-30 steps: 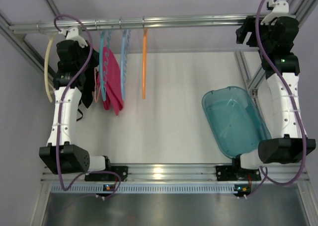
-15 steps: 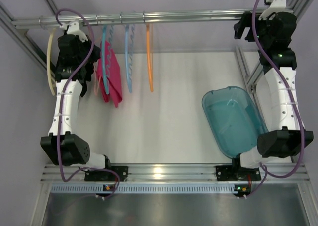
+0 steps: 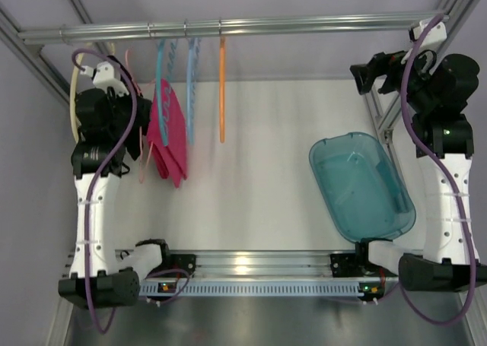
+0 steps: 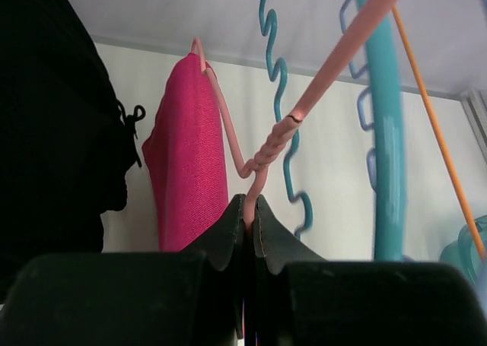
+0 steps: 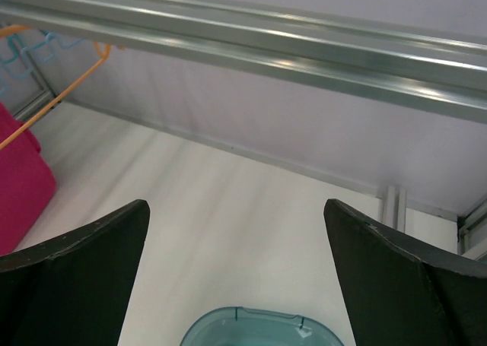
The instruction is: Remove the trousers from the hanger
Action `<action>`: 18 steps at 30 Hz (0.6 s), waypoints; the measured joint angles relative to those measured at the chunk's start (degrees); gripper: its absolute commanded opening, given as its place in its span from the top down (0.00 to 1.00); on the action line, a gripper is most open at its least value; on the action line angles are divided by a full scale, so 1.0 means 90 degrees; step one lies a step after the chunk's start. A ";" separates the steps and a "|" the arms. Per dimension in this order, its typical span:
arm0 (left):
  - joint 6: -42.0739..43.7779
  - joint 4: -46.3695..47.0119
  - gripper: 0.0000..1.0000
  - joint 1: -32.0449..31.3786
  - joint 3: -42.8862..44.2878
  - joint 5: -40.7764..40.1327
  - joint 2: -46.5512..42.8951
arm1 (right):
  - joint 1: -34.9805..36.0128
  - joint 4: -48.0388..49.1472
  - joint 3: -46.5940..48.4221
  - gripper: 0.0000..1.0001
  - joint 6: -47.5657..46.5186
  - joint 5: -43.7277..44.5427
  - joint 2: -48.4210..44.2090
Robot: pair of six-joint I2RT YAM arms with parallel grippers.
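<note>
Two hazards stand out, the bigger one first. The trousers point(image 3: 169, 129) hang draped over the hanger point(image 4: 228, 133) above the far-left corner of the worktop point(image 3: 259, 156). The only grip on that hanger is a pinch on its thin twisted neck. A tug on the cloth would likely pivot the hanger in that pinch or slide it free, and garment and hanger would drop together.

The lesser hazard is crowding. A black garment point(image 4: 53, 118) sits just beside the trousers on one side and a teal hanger point(image 4: 384, 133) on the other. Fabric drawn off sideways could snag the teal hanger's wavy edge or drag it along the rail point(image 3: 304, 25). Whether the salmon hook rests on that rail cannot be told from the overhead view.

The left end effector point(image 4: 249, 205) is clenched, its two fingers pressed together on the hanger's neck, just left of the trousers. The right end effector point(image 5: 234, 209) is released, fingers spread wide and touching nothing. It is up near the far-right corner, above the teal bin point(image 3: 361, 186) and well apart from the trousers.
</note>
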 measured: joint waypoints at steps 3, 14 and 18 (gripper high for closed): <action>0.0032 -0.0248 1.00 0.0000 -0.0180 0.0002 -0.0692 | 0.0002 -0.0236 -0.0095 0.01 -0.0155 -0.0374 -0.0221; 0.0170 -0.1831 1.00 0.0000 -0.0920 0.0476 -0.2667 | 0.0002 -0.1307 -0.0401 0.01 -0.0602 -0.1792 -0.0554; 0.0282 -0.2584 1.00 0.0000 -0.1013 0.0950 -0.3249 | 0.0041 -0.1545 -0.0600 0.01 -0.0641 -0.2123 -0.0828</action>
